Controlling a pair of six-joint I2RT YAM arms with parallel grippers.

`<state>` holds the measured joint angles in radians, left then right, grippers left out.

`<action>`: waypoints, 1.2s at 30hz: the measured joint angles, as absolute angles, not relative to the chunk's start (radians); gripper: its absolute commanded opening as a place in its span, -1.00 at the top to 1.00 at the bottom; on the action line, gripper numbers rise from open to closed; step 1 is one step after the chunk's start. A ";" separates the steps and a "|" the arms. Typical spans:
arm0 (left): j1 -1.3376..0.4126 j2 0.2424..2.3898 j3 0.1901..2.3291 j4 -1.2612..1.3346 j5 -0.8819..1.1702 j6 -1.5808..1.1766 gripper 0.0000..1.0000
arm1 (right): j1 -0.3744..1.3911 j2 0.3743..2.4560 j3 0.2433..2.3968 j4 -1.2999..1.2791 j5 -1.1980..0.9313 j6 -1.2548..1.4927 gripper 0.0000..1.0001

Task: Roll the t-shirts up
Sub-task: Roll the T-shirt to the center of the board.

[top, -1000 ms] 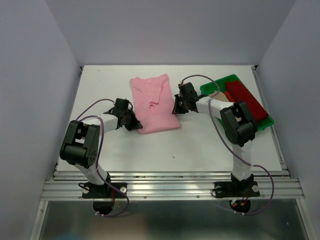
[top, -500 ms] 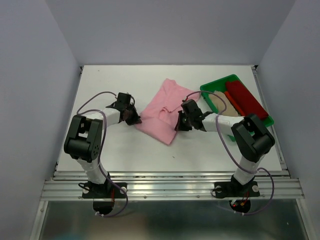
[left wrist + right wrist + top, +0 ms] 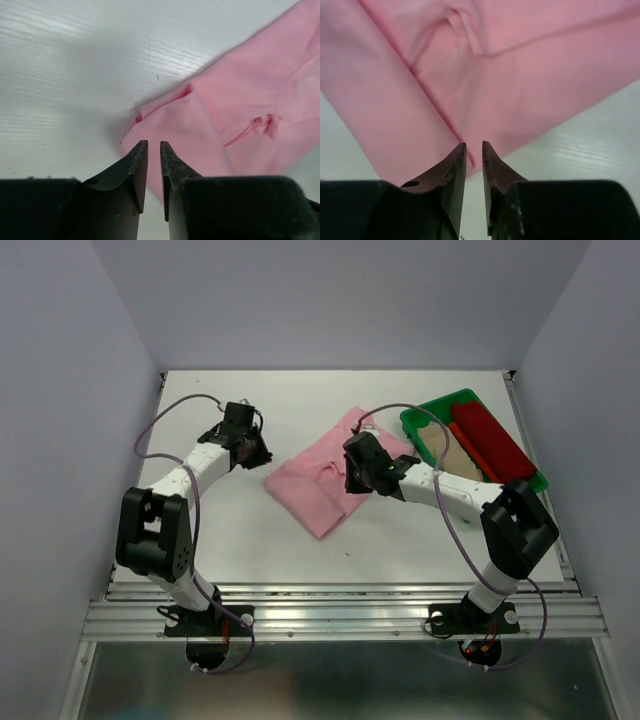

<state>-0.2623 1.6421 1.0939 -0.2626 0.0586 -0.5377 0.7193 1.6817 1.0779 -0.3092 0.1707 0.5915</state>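
Note:
The light pink t-shirt (image 3: 322,480) lies folded and slanted on the white table (image 3: 230,540). My left gripper (image 3: 260,455) is just off the shirt's left corner, not touching it. In the left wrist view its jaws (image 3: 154,144) stand a thin slit apart with nothing between them, and the shirt (image 3: 240,115) lies beyond the tips. My right gripper (image 3: 353,477) hovers over the shirt's right part. Its jaws (image 3: 474,144) are also a thin slit apart and empty, above the shirt's (image 3: 520,75) edge. The dark red t-shirt (image 3: 492,440) and the beige one (image 3: 458,453) lie in the tray.
A green plastic tray (image 3: 432,412) stands at the back right of the table, close to my right arm. Grey walls enclose the table on three sides. A metal rail (image 3: 340,610) runs along the near edge.
The pink shirt has been swung from upright to slanted and shifted right. My left gripper has moved off its corner, back and to the left. My right gripper has moved up onto the shirt.

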 measured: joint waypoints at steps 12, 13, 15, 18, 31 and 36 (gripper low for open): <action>0.027 1.336 1.138 -0.330 0.044 -0.526 0.37 | 1.030 1.863 1.513 -0.369 0.484 0.276 -0.61; 0.064 1.317 1.123 -0.335 0.040 -0.531 0.37 | 1.045 1.897 1.531 -0.373 0.498 0.249 -0.62; 0.121 1.285 1.092 -0.345 0.031 -0.539 0.38 | 1.064 1.955 1.560 -0.382 0.520 0.205 -0.68; 0.168 1.248 1.054 -0.368 0.030 -0.545 0.38 | 1.087 2.036 1.588 -0.397 0.557 0.144 -0.74; 0.177 1.240 0.987 -0.372 0.086 -0.547 0.38 | 1.106 2.136 1.616 -0.419 0.591 0.067 -0.75; 0.177 1.240 0.985 -0.364 0.101 -0.548 0.38 | 1.106 2.143 1.616 -0.418 0.583 0.067 -0.75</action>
